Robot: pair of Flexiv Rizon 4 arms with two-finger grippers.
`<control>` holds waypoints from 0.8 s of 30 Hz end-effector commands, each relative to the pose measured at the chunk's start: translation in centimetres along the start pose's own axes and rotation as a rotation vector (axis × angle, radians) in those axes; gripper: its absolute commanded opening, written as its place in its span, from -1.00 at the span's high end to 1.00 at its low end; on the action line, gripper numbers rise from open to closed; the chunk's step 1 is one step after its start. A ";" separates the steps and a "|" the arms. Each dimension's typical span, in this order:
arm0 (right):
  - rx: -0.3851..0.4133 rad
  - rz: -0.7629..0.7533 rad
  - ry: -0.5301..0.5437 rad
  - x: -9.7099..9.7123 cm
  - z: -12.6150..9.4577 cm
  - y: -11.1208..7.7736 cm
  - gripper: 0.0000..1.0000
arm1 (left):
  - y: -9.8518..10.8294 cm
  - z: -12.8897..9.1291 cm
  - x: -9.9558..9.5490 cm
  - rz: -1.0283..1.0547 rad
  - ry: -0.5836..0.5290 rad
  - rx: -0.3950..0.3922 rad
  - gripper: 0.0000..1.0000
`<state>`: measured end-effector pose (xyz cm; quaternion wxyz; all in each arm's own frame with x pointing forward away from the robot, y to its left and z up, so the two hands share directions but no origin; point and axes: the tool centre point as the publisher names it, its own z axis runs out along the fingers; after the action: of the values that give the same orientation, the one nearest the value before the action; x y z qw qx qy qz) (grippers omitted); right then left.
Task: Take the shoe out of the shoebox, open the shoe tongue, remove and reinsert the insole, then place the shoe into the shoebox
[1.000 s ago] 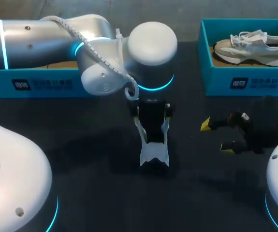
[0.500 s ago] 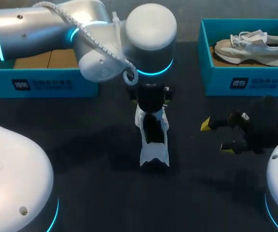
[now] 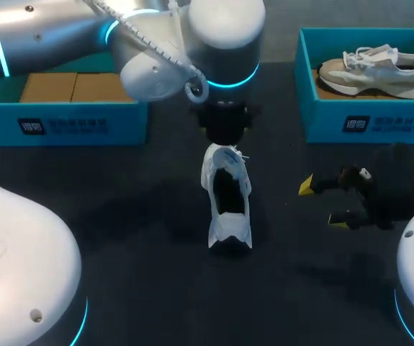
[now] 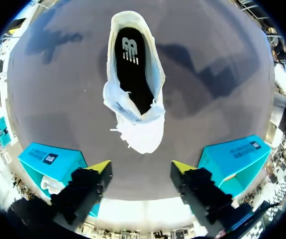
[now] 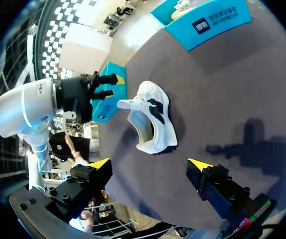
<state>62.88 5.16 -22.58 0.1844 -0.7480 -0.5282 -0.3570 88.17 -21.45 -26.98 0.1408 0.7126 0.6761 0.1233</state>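
Insole (image 4: 133,82) mark inside shoe (image 4: 140,134) shows only in left wrist view

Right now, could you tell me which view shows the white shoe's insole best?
The left wrist view: it looks straight down into the white shoe, so the dark insole shows plainly. The head view shows only a dark opening; the right wrist view sees the shoe side-on, insole unclear.
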 end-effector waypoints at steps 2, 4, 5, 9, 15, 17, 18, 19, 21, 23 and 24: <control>-0.003 0.000 -0.001 0.0 -0.3 -0.3 -1.00 | 0.2 0.7 -0.4 0.007 -0.018 0.044 0.09; -0.003 0.000 -0.001 0.0 -0.3 -0.3 -1.00 | 0.1 0.9 -0.5 0.009 -0.018 0.047 0.08; -0.003 0.000 -0.001 0.0 -0.3 -0.3 -1.00 | -0.3 1.4 -0.7 0.017 -0.019 0.061 0.13; -0.003 0.000 -0.001 0.0 -0.3 -0.3 -1.00 | -1.4 1.9 -1.1 0.034 -0.028 0.092 0.18; -0.003 0.000 -0.001 0.0 -0.3 -0.3 -1.00 | -3.8 1.8 -1.0 0.066 -0.044 0.136 0.19; -0.003 0.000 -0.001 0.0 -0.3 -0.3 -1.00 | -4.6 1.8 -0.9 0.074 -0.046 0.145 0.19; -0.003 0.000 -0.001 0.0 -0.3 -0.3 -1.00 | -4.9 1.9 -0.8 0.081 -0.044 0.151 0.21; -0.003 0.000 -0.001 0.0 -0.3 -0.3 -1.00 | -5.2 2.0 -0.7 0.079 -0.047 0.158 0.22; -0.003 0.000 -0.001 0.0 -0.3 -0.3 -1.00 | -5.8 2.2 -0.7 0.085 -0.048 0.173 0.25; -0.003 0.000 -0.001 0.0 -0.3 -0.3 -1.00 | -6.5 2.4 -0.7 0.085 -0.048 0.182 0.27; -0.003 0.000 -0.001 0.0 -0.3 -0.3 -1.00 | -6.8 2.5 -0.7 0.086 -0.052 0.194 0.28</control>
<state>62.88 5.15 -22.57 0.1844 -0.7480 -0.5282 -0.3570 83.00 -22.19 -31.30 0.0797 0.7532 0.6510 0.0496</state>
